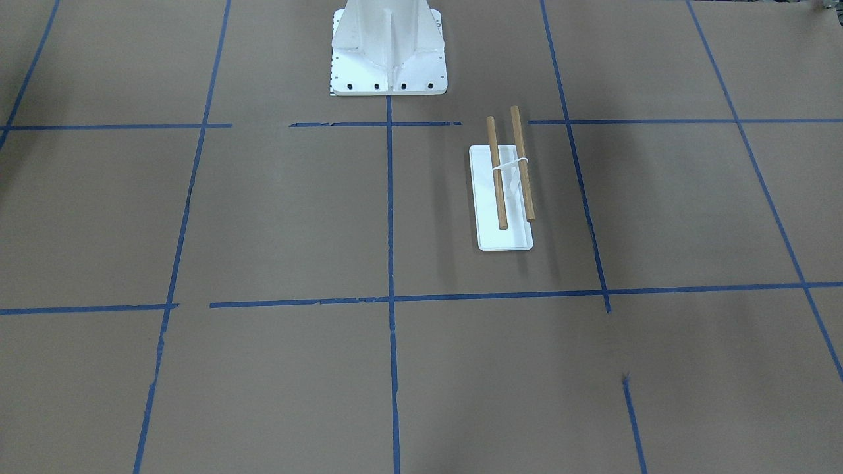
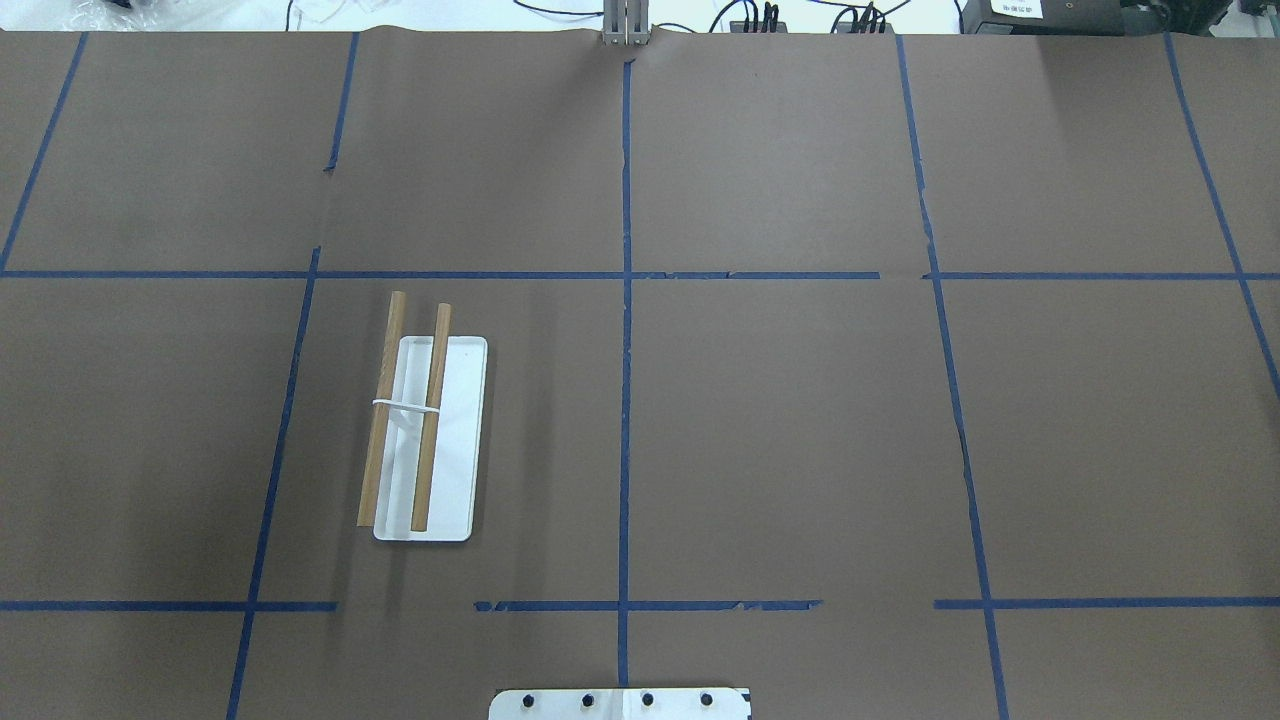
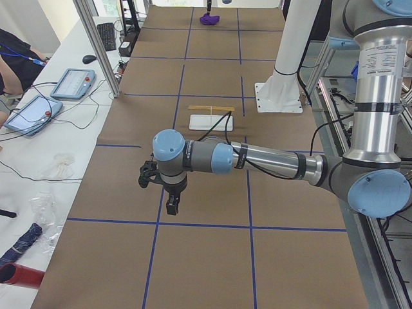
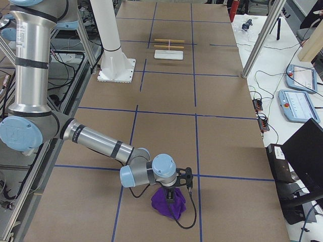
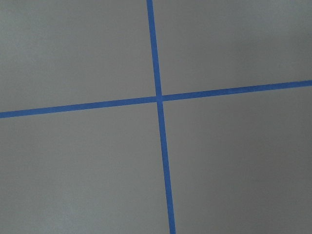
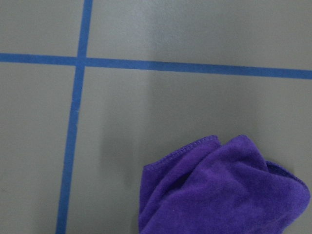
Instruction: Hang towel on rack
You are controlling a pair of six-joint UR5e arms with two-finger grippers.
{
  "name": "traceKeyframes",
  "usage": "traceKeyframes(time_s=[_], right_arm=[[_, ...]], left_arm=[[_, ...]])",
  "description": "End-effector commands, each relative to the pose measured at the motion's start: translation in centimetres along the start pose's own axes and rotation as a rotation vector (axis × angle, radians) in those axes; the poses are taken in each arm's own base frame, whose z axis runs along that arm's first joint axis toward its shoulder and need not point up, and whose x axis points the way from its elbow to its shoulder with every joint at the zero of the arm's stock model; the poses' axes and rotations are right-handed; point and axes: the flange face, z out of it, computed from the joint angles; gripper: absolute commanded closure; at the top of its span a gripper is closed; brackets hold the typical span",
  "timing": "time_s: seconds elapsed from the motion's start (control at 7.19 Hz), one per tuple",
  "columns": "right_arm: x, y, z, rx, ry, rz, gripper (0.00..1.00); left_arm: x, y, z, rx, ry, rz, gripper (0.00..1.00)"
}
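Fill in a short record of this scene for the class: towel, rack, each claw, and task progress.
towel: purple, crumpled on the table, well apart from the rack
rack: two wooden dowels over a white base; nothing hangs on it
right claw: pointing down at the towel's top; contact unclear, open or shut cannot be told
left claw: pointing down above bare table, near a tape crossing; open or shut cannot be told
task progress: towel not yet hung
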Motion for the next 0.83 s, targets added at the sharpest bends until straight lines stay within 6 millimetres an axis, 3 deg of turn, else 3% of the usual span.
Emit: traceKeyframes(time_s=[0.0,0.42,0.7], right_arm=[[1.6,1.3,2.6,-0.046,0.017,0.016,0.0],[1.3,2.3,5.6,-0.118,0.021,0.0,0.0],[0.9,2.3,6.1,-0.129,0.03,-0.012,0.0]], left_arm=[[0.3,-0.2,-0.3,0.006,0.0,0.006,0.0],[0.4,-0.2,-0.4,0.007,0.0,0.006,0.0],[0.4,-0.2,-0.4,0.007,0.0,0.007,0.0]])
